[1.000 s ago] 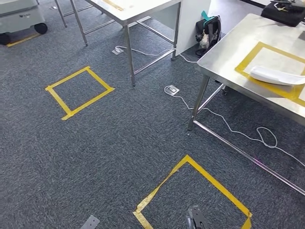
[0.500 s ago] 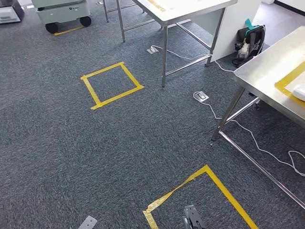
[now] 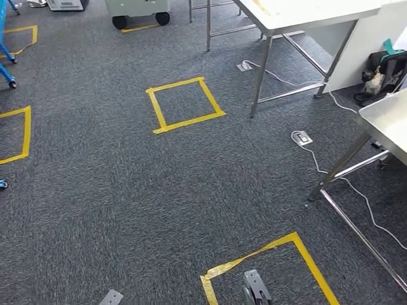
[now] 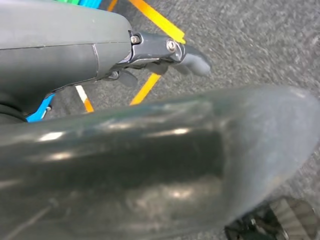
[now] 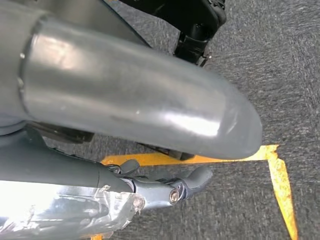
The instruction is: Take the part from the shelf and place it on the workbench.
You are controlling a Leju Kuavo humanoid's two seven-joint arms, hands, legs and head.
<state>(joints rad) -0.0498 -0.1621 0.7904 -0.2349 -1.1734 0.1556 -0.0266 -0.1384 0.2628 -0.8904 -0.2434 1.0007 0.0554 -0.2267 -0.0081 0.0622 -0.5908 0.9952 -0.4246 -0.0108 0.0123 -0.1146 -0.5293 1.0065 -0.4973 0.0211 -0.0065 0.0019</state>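
Blue frame legs [image 3: 6,63], possibly the shelf, stand well apart from the left hand [image 4: 158,150], which hangs empty, fingers straight. The right hand [image 5: 143,105] is likewise empty and unclenched. The workbench [image 3: 386,121] corner lies beyond it. The part's position cannot be told. Judged step: approach; next, face the shelf.

Grey carpet [image 3: 120,190] (speckled), yellow tape squares [image 3: 184,105].

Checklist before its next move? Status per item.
1. Left hand free: ok, fingers out, nothing in them.
2. Right hand free: ok, same.
3. Shelf located: cannot tell; a blue frame stands at far left.
4. Part located: cannot tell.
5. Cable off the walking line: ok for straight ahead; it trails by the workbench legs on the right.
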